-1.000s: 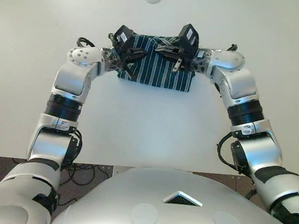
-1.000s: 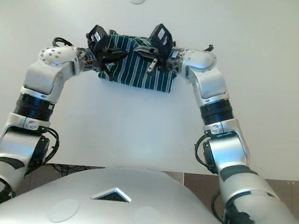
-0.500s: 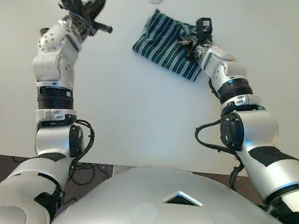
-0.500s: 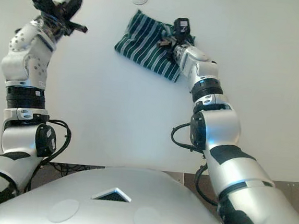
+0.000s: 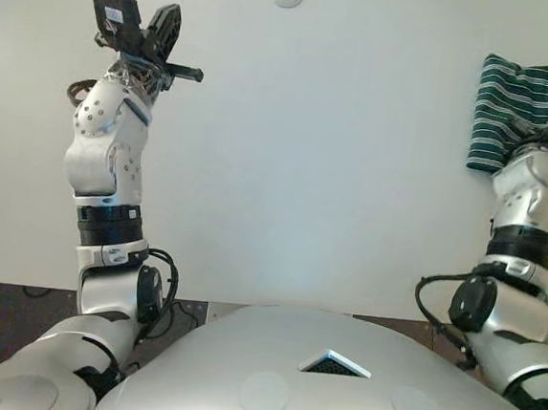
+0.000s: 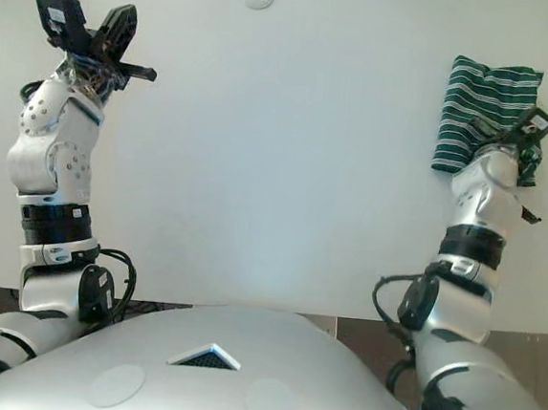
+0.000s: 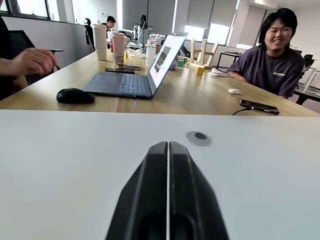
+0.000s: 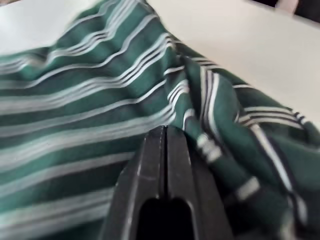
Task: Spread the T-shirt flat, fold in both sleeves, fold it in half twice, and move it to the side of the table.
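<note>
Shirt (image 5: 513, 109), folded, lies at the R edge of table (image 5: 306, 169), far side. R gripper (image 8: 164, 131): jaws closed, tips touching the shirt cloth. L gripper (image 7: 168, 146): jaws closed, nothing held, over table's far L area, well apart from shirt.

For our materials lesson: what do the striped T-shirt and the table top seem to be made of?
T-shirt: soft cloth, probably a cotton knit, with a matte finish; it creases and bunches into folds. Table: a hard, smooth white top, perhaps laminate, with a faint sheen; its surface is flat and even.
</note>
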{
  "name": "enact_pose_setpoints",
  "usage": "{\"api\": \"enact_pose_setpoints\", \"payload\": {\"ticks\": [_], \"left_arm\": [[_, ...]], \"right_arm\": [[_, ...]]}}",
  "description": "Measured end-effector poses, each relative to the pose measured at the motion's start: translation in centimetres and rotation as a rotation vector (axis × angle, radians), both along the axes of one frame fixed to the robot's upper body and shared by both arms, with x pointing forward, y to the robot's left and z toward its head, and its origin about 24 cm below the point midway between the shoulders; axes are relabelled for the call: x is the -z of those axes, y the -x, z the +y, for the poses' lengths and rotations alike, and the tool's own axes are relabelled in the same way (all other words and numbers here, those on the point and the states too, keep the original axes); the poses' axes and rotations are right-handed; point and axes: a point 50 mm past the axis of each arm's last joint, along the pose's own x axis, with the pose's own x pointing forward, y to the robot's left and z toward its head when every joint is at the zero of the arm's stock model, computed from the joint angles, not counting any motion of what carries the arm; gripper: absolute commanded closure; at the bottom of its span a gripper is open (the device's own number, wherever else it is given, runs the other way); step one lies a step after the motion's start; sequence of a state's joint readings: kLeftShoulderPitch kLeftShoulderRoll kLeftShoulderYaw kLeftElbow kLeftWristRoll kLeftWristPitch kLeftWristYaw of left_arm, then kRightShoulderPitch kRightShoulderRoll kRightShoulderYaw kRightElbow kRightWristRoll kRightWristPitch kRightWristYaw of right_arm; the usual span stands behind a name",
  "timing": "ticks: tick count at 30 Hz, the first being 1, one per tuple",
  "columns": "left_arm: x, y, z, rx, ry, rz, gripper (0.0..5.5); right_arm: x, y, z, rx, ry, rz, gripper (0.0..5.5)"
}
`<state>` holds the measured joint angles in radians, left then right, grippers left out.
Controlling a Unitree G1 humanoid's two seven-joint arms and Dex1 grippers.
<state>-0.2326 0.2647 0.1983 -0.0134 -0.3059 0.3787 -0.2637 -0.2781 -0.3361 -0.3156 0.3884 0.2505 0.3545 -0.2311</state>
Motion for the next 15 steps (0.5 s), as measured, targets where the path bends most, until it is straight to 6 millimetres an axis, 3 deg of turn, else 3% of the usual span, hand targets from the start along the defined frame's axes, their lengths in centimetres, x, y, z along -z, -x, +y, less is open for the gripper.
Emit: {"api": "enact_pose_setpoints", "payload": {"ticks": [5, 6, 9, 11, 15], "left_arm": [[1.7, 1.2, 0.8, -0.124, -0.147, 0.031, 5.49], [2.1, 1.4, 0.7, -0.134, -0.170, 0.036, 5.49], [3.1, 2.2, -0.3, -0.153, -0.223, 0.039, 5.49], [3.3, 2.6, -0.7, -0.182, -0.228, 0.031, 5.49], [3.4, 2.7, -0.6, -0.292, -0.193, 0.022, 5.49]], "right_arm": [[-6.6, -1.7, 7.0, -0.384, 0.247, -0.308, 5.47], [-7.1, -1.7, 8.2, -0.446, 0.251, -0.342, 5.47], [-6.0, -0.8, 11.4, -0.586, 0.200, -0.347, 5.47], [-5.0, -0.2, 12.1, -0.618, 0.185, -0.315, 5.47], [-4.8, -0.3, 12.3, -0.644, 0.186, -0.306, 5.47]]}}
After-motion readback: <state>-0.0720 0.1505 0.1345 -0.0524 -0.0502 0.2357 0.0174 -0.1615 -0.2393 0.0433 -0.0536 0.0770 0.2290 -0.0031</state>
